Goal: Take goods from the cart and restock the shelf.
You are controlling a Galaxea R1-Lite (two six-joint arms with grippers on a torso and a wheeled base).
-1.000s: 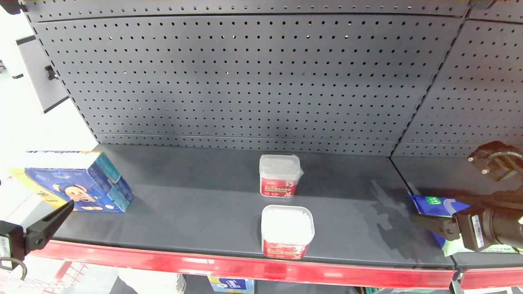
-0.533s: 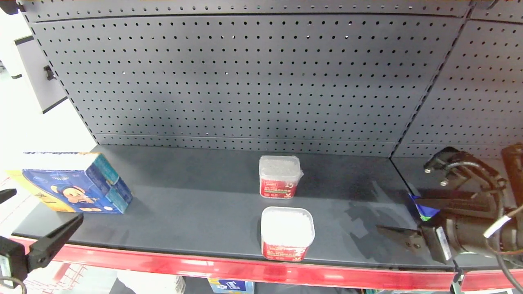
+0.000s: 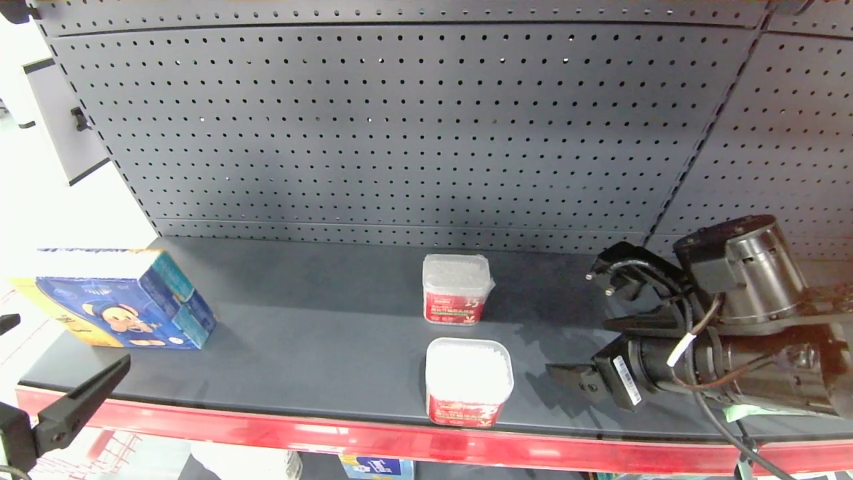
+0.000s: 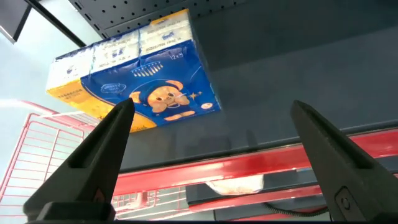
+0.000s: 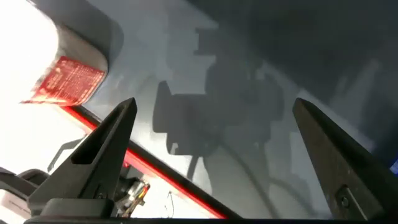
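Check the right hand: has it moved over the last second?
Yes. The right hand has swung left along the shelf toward the front tub, which stayed put.

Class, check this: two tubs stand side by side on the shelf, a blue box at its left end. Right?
No: the head view shows the front tub directly before the back tub, not side by side. The blue box is at the left end of the shelf.

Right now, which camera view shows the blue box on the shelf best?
Left wrist view: the blue box is close, its front face plain. The head view shows it farther off, left on the shelf.
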